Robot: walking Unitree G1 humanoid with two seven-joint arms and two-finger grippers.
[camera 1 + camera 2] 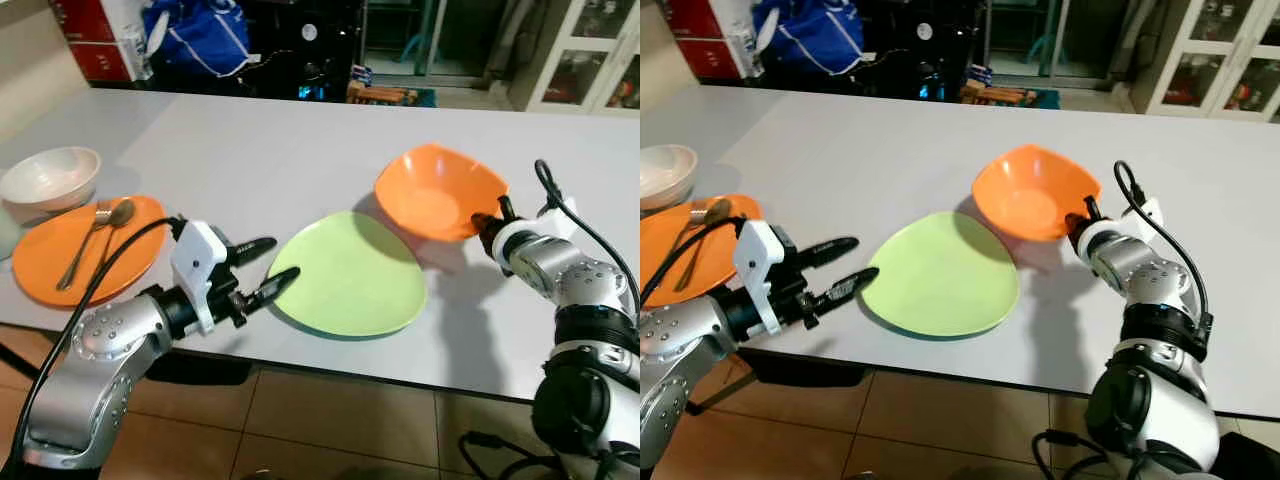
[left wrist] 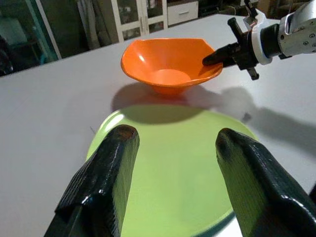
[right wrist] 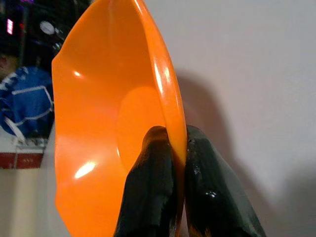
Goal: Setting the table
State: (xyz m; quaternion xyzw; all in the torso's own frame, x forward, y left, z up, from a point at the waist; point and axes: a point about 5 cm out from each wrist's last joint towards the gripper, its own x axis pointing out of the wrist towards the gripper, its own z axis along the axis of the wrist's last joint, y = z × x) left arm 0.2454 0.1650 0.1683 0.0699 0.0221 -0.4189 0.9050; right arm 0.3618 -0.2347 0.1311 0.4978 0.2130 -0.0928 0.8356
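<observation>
Orange plastic, pinched at the rim: the right gripper (image 3: 175,148) holds the orange bowl (image 1: 437,192) by its near-right edge, one black finger inside the wall and one outside, the bowl tipped up and casting a shadow on the white table (image 1: 260,150). Just left of it and nearer the robot lies the green plate (image 1: 348,272), flat on the tabletop near the front edge. The left gripper (image 1: 258,267) hovers at that plate's left rim with its two fingers spread apart and nothing between them, pointing right across the plate toward the bowl. The plate sits directly between the two grippers, so the bowl lies right and slightly far of its centre; a short carry leftward and toward the robot by the right arm, the arm already holding it, looks like what would set the bowl on the plate. At the far left, an orange plate (image 1: 50,270) carries a spoon (image 1: 114,222) and fork (image 1: 84,245), with a cream bowl (image 1: 50,177) beyond it.
</observation>
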